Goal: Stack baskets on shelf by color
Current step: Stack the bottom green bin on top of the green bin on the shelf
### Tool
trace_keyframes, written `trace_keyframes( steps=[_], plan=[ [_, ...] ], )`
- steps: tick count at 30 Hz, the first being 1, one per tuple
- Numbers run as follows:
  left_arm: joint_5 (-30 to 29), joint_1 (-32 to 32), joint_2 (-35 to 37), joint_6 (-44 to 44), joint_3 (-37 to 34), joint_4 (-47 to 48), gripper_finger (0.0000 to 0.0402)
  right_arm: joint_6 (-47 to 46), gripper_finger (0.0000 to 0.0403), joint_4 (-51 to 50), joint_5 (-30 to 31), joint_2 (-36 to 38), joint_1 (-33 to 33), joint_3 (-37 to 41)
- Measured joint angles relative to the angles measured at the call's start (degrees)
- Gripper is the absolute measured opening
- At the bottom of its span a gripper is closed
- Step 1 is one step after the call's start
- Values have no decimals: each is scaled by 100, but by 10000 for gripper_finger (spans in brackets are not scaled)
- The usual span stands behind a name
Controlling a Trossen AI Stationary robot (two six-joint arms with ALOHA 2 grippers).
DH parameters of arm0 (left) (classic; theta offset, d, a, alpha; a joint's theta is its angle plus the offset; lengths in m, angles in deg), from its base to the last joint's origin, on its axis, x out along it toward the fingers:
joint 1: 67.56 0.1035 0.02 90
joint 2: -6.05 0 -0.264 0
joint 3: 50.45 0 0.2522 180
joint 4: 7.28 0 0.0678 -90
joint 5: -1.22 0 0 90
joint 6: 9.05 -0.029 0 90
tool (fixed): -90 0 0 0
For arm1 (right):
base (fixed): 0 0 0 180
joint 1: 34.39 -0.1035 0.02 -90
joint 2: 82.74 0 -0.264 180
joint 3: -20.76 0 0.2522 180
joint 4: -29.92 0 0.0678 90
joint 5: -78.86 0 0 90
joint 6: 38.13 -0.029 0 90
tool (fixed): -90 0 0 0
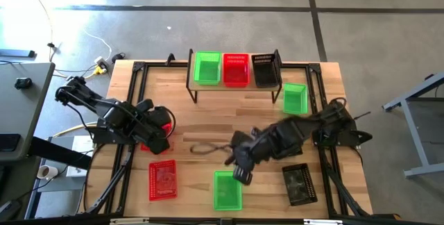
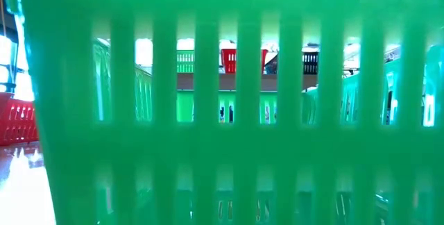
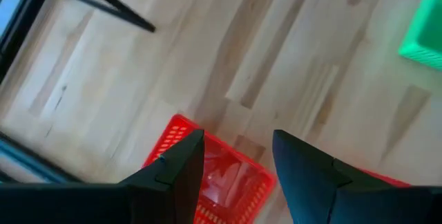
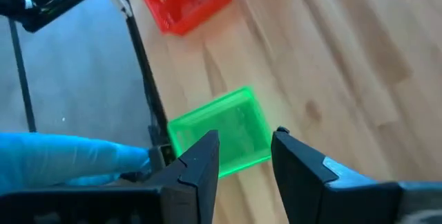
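The shelf (image 1: 239, 88) stands at the table's far middle with a green basket (image 1: 207, 68), a red basket (image 1: 236, 69) and a black basket (image 1: 264, 70) side by side on its top. My right gripper (image 1: 241, 172) (image 4: 245, 156) hangs open above a green basket (image 1: 227, 189) (image 4: 219, 131) that rests on its bottom at the near edge. At the left, my left gripper (image 1: 160, 142) (image 3: 238, 165) is open over a red basket (image 1: 160, 119) (image 3: 214, 179) on the table. Neither gripper touches a basket. The near green basket (image 2: 222, 100) fills the low view.
Another red basket (image 1: 162, 180) lies near left, a black basket (image 1: 300, 184) near right, and a green basket (image 1: 295, 98) beside the shelf's right end. A person's blue-gloved hand (image 4: 69, 158) shows at the table's near edge by the green basket. Bare wood lies mid-table.
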Motion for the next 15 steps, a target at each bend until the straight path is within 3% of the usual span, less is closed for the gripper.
trace_keyframes(
  steps=[15],
  plan=[
    [-332, -613, -1, -255, 0, -769, 163, -2158, 119, -65, 80, -1056, -594, 4]
  ],
)
